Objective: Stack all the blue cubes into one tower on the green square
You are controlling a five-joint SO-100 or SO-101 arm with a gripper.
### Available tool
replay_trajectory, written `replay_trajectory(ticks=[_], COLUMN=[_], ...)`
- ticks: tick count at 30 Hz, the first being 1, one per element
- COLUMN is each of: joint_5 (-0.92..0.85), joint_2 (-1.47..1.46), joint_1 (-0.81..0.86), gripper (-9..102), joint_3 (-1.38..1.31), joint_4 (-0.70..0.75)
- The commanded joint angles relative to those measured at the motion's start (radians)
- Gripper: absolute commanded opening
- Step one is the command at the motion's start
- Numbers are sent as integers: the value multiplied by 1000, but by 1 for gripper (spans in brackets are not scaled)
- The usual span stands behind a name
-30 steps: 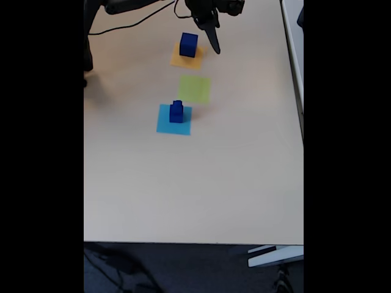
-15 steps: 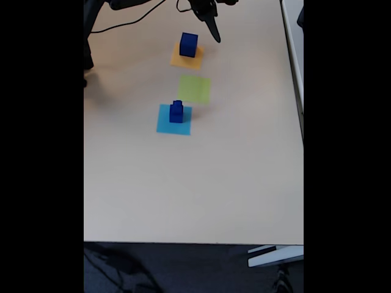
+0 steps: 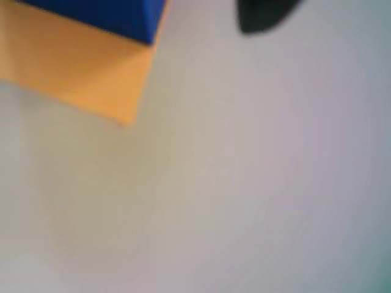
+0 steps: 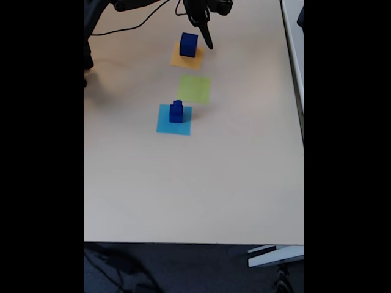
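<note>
Centrally on a pale tabletop [image 4: 195,183], seen in the fixed view, a flat lime-green square [image 4: 195,89] is laid bare, with nothing on it. Just beyond it, toward the top of that view, an orange-yellow square [image 4: 186,58] is found, and a large dark blue cube [image 4: 189,44] is set on its far part. On the near side of the green square, a light blue square [image 4: 174,119] carries a small stack of blue cubes [image 4: 176,112], a smaller one on a larger. The dark fingers [image 4: 206,33] of the arm are pointed downward, just to the right of the large cube and beyond the green square; whether they are spread or closed cannot be told. In the blurred wrist view, the large cube [image 3: 104,15] and a corner of the orange-yellow square [image 3: 79,73] are seen at the upper left, and one dark fingertip [image 3: 266,15] at the top edge.
</note>
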Motion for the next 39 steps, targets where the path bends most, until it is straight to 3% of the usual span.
replay_trajectory(ticks=[1, 7, 16, 27, 39], joint_5=[-34, -43, 14, 304, 298], joint_2=[77, 44, -55, -75, -61], joint_1=[32, 34, 3, -48, -20], gripper=[59, 58, 60, 61, 57], joint_3=[-74, -170, -334, -319, -285], joint_4=[80, 187, 106, 106, 304])
